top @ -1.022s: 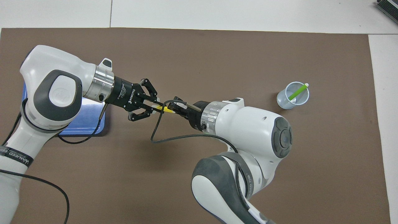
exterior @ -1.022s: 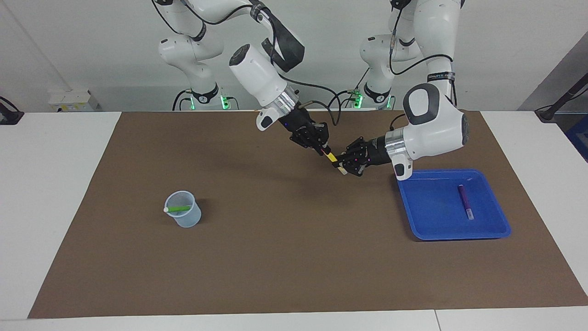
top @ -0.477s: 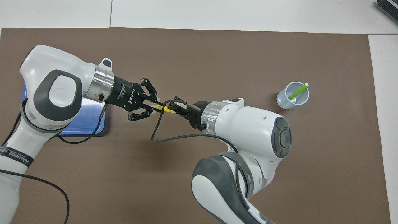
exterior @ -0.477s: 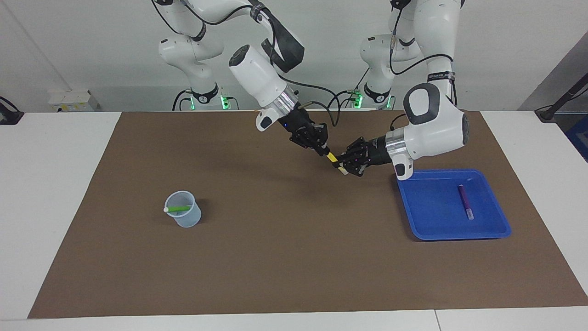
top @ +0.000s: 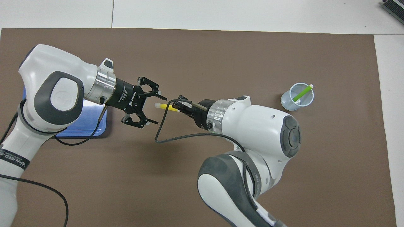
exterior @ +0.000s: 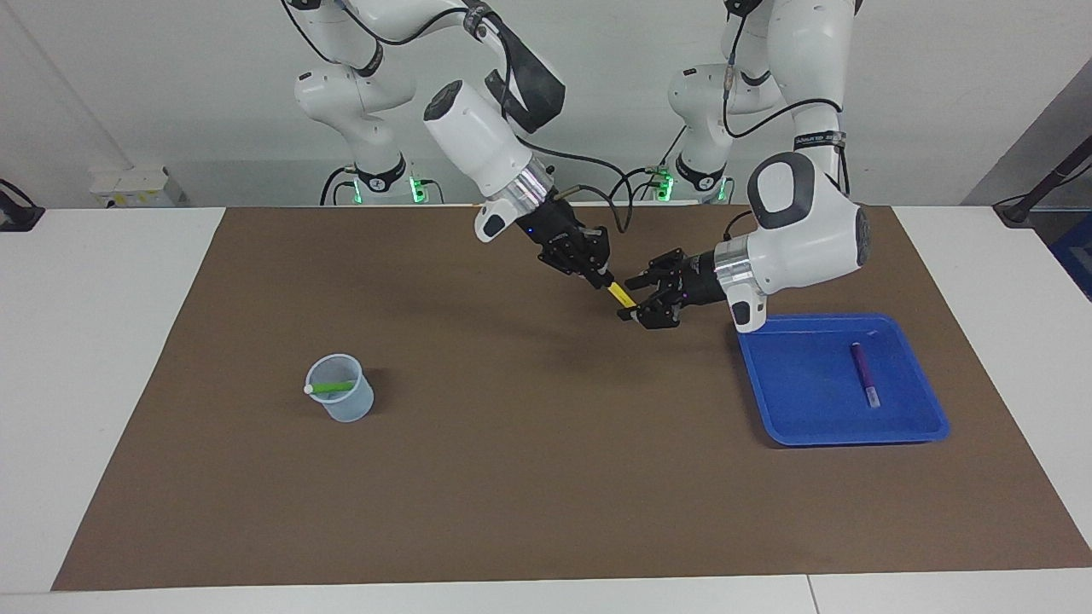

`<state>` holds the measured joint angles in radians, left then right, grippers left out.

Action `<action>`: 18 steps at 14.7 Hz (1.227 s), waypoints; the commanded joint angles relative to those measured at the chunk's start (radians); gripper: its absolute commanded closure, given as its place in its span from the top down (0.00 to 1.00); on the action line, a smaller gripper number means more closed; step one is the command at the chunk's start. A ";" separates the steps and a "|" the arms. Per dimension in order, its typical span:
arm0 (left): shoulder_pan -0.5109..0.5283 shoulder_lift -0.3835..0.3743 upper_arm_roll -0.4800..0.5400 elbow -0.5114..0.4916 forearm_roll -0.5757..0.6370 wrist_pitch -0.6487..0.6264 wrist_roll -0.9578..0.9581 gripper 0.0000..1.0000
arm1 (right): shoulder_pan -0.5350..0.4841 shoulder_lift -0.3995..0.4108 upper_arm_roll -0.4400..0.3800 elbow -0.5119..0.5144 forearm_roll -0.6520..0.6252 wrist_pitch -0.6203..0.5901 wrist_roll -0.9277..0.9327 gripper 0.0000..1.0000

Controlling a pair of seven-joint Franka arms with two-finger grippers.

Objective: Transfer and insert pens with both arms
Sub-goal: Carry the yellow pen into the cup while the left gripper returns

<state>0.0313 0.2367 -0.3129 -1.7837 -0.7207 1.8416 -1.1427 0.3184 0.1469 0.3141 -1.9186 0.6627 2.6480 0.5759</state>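
The yellow pen [exterior: 620, 296] [top: 166, 107] hangs in the air over the brown mat, with my right gripper [exterior: 602, 278] [top: 180, 107] shut on its end. My left gripper [exterior: 628, 299] [top: 155, 107] is open; the pen's pale tip lies between its spread fingers without touching them. A green pen [exterior: 331, 388] [top: 301, 93] leans inside a clear cup [exterior: 343, 405] [top: 296, 102] toward the right arm's end of the table. The purple pen [exterior: 863, 373] lies in the blue tray [exterior: 802, 401] toward the left arm's end; the left arm hides it in the overhead view.
A brown mat [exterior: 529, 477] covers most of the white table. The blue tray [top: 82, 126] sits partly under the left arm's wrist in the overhead view. A black cable [top: 161, 132] loops down from the right wrist.
My left gripper has opened and let go of the yellow pen, drawing back slightly toward the tray. The right gripper keeps the pen and has hardly moved.
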 commanded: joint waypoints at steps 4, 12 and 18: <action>-0.001 -0.060 0.012 -0.022 0.282 0.010 0.000 1.00 | -0.156 -0.015 0.003 0.067 -0.003 -0.219 -0.224 0.00; 0.033 -0.097 0.020 -0.104 0.546 0.066 0.185 1.00 | -0.323 -0.024 0.002 0.121 -0.352 -0.428 -0.601 0.00; 0.053 -0.114 0.020 -0.177 0.592 0.218 0.619 1.00 | -0.461 -0.015 0.002 0.170 -0.581 -0.539 -0.944 0.00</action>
<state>0.0756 0.1656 -0.2889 -1.9040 -0.1634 2.0098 -0.6503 -0.1026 0.1288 0.3030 -1.7804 0.1535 2.1641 -0.2735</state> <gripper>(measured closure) 0.000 0.824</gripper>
